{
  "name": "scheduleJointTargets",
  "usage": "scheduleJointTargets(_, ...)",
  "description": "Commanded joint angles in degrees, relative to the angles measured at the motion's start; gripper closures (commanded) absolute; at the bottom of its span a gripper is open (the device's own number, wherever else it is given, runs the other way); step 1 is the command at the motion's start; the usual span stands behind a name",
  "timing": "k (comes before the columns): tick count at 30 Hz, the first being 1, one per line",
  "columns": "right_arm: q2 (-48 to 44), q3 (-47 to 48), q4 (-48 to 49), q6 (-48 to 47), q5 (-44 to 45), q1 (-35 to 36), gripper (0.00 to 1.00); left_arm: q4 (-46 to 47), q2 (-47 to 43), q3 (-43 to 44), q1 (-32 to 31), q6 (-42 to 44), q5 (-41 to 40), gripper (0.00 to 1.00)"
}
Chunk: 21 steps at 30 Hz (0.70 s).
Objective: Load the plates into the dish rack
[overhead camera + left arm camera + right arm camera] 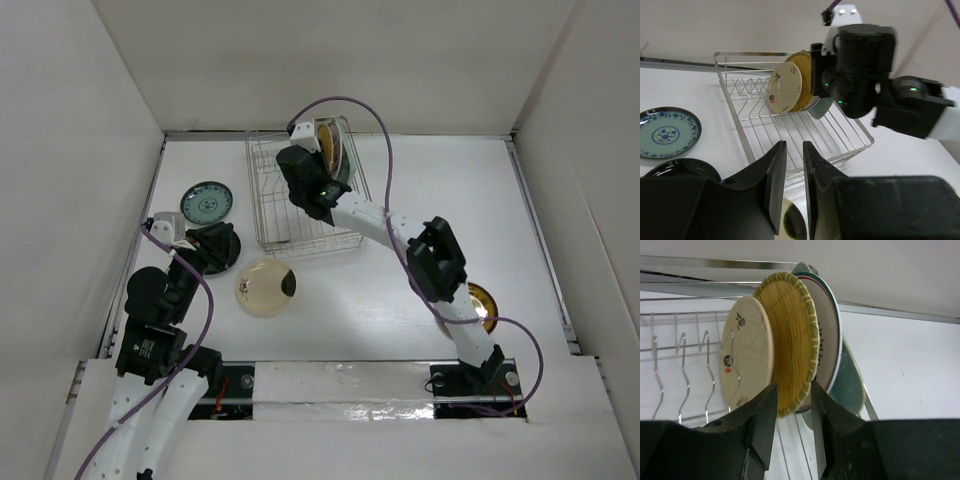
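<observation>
Right fingers, slightly parted, are short of the woven yellow plate in the dish rack at 12 o'clock, seemingly ungripped; left fingers, 8 o'clock, narrowly parted, empty.

Top view: right arm covering dish rack's right side, also hiding part of gold plate. Left wrist view: left end effector blocking most of black plate; blue-patterned plate running off left edge; cream plate showing only as sliver between fingers. Right wrist view: pale green plate mostly hiding behind neighbours; yellow woven plate's lower rim lying behind right end effector, not in contact.
</observation>
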Motion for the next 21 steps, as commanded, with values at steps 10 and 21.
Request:
scheduleJointTargets(10,-38.9,-51.9,14.2,22.4,-38.2,12.4,1.0,3.1,-0.7,0.1,-0.4,-0.2,-0.7,1.0)
scheduleJointTargets(21,-36.4,-72.5,30.1,48.6,-49.6,15.4,0.58,3.4,-1.7,-0.1,-0.4,-0.3,-0.1,0.88)
